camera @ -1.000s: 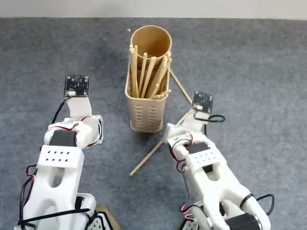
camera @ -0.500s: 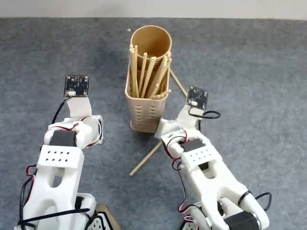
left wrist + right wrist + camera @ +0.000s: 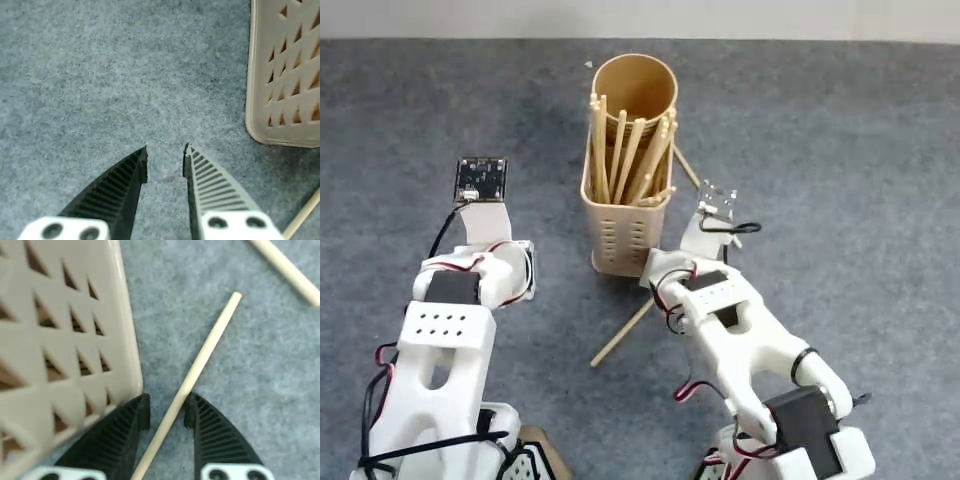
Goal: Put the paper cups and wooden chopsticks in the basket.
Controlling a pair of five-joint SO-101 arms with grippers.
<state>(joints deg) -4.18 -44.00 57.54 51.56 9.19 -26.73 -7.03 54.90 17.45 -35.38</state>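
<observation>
A beige basket (image 3: 625, 225) stands mid-carpet and holds a paper cup (image 3: 635, 90) and several wooden chopsticks (image 3: 630, 160). One loose chopstick (image 3: 620, 335) lies slanted on the carpet in front of the basket's right corner. My right gripper (image 3: 166, 407) is open and straddles this chopstick (image 3: 200, 365), right beside the basket wall (image 3: 75, 340). A second loose chopstick (image 3: 285, 270) lies farther off, and in the high view this second chopstick (image 3: 687, 168) sits behind the basket's right side. My left gripper (image 3: 165, 150) is open over bare carpet, with the basket (image 3: 285, 75) off to one side.
Grey carpet covers the whole floor. The left arm (image 3: 460, 290) stands left of the basket, the right arm (image 3: 720, 300) close against its front right corner. Part of the loose chopstick (image 3: 302, 220) shows in the lower right corner of the left wrist view.
The right arm has swung left toward the basket's corner, bringing its gripper over the lying chopstick. The left arm has not moved.
</observation>
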